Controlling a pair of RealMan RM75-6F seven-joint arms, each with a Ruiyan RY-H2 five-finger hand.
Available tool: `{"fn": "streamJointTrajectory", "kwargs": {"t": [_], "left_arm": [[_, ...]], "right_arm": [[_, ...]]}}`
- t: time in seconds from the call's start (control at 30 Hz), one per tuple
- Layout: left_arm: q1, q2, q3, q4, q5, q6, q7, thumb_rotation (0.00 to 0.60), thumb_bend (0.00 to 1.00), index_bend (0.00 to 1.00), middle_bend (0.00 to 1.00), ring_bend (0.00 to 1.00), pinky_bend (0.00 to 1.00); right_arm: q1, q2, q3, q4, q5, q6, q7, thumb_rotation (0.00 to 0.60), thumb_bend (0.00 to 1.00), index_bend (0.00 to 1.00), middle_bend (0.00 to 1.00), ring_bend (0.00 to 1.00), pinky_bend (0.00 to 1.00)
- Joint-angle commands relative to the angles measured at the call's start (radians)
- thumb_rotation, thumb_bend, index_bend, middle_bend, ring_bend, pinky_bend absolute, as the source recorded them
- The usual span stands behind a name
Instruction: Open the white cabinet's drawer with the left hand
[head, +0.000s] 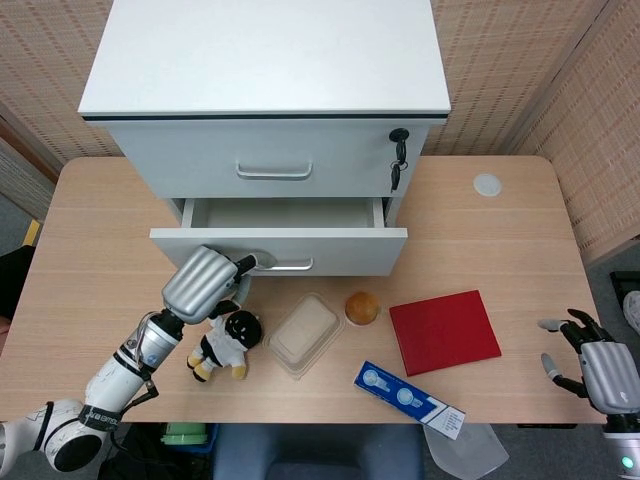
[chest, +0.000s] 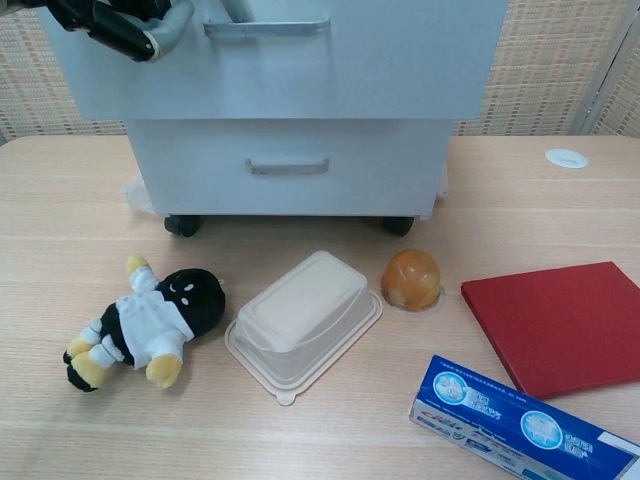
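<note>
The white cabinet (head: 268, 70) stands at the back of the table with three drawers. Its middle drawer (head: 340, 247) is pulled partway out, and the inside (head: 280, 212) shows nothing in it. My left hand (head: 205, 283) grips the left end of that drawer's metal handle (head: 285, 265). In the chest view the same hand (chest: 118, 22) sits at the top left beside the handle (chest: 268, 28) on the drawer front (chest: 380, 60). My right hand (head: 598, 367) hangs off the table's front right corner, fingers apart, holding nothing.
Under the open drawer lie a plush toy (head: 226, 340), a beige lidded food box (head: 303, 333) and an orange dome (head: 362, 307). A red book (head: 445, 331) and a blue box (head: 408, 396) lie further right. Keys (head: 397, 165) hang from the top drawer's lock.
</note>
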Motion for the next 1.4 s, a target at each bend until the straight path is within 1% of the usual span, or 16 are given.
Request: {"fn": "streamJointTrajectory", "kwargs": {"t": [0.03, 0.17, 0.87, 1.13, 1.27, 1.4], "left_arm": [[0.012, 0.010, 0.009, -0.019, 0.017, 0.010, -0.005, 0.600, 0.72, 0.32, 1.00, 1.00, 1.00], [0.027, 0.022, 0.018, -0.043, 0.043, 0.021, -0.028, 0.600, 0.72, 0.32, 1.00, 1.00, 1.00], [0.089, 0.066, 0.077, -0.114, 0.146, 0.050, -0.023, 0.600, 0.72, 0.32, 1.00, 1.00, 1.00], [0.125, 0.091, 0.104, -0.147, 0.210, 0.076, -0.034, 0.600, 0.72, 0.32, 1.00, 1.00, 1.00], [0.144, 0.094, 0.105, -0.148, 0.248, 0.109, -0.058, 0.600, 0.72, 0.32, 1.00, 0.99, 1.00], [0.171, 0.091, 0.098, -0.136, 0.295, 0.169, -0.105, 0.600, 0.72, 0.32, 1.00, 0.96, 1.00]], "right_arm": [[0.000, -0.001, 0.000, 0.000, 0.000, -0.001, 0.000, 0.600, 0.33, 0.32, 0.38, 0.32, 0.33], [0.001, -0.002, 0.000, 0.000, 0.000, -0.003, -0.001, 0.600, 0.33, 0.32, 0.38, 0.32, 0.33], [0.000, 0.000, -0.002, -0.002, -0.003, -0.002, 0.000, 0.600, 0.33, 0.32, 0.38, 0.32, 0.33], [-0.003, 0.001, -0.003, -0.004, -0.006, 0.006, -0.002, 0.600, 0.33, 0.32, 0.38, 0.32, 0.33], [-0.004, -0.001, -0.003, -0.004, -0.011, 0.012, -0.001, 0.600, 0.33, 0.32, 0.38, 0.32, 0.33], [-0.004, -0.005, 0.000, 0.001, -0.016, 0.021, 0.006, 0.600, 0.33, 0.32, 0.38, 0.32, 0.33]]}}
